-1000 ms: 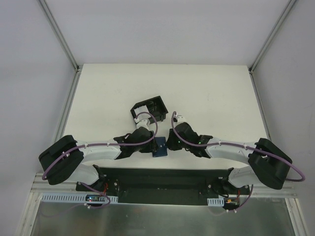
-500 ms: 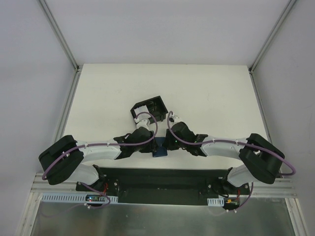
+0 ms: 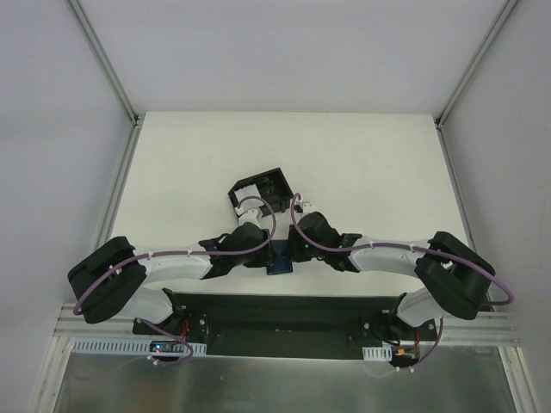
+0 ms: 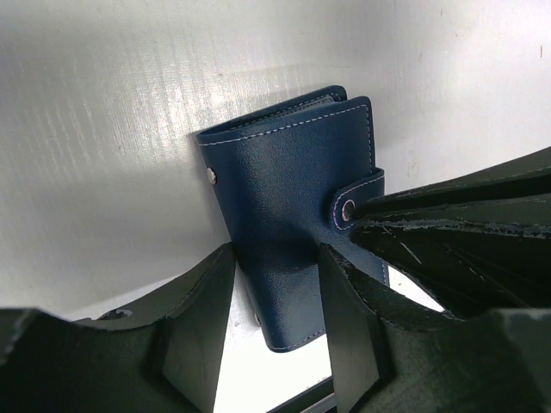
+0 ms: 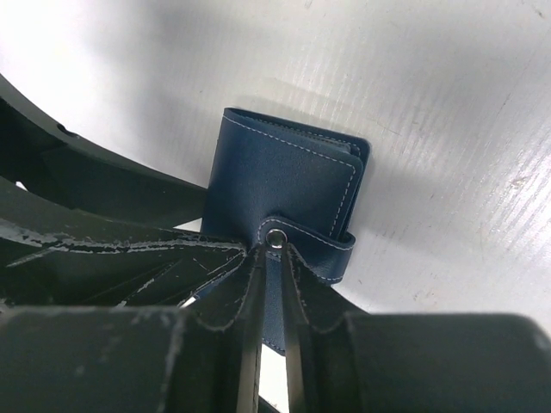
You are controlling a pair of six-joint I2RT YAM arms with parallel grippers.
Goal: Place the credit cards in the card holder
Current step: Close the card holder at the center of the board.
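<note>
A dark blue wallet (image 4: pixel 293 189) sits closed at the near edge of the white table (image 3: pixel 362 163), between the two arms. The left gripper (image 4: pixel 275 255) is at the wallet's lower end, one jaw at the left edge and the other over the front face. The right gripper (image 5: pixel 275 254) meets it from the other side, jaws drawn almost together and pinching the snap strap (image 5: pixel 323 249) that wraps the wallet's edge. Whether the wallet rests flat or is tipped off the surface cannot be told. Just beyond the grippers stands a black box (image 3: pixel 275 183), open-topped, with white cards (image 3: pixel 247 189) at its left end.
</note>
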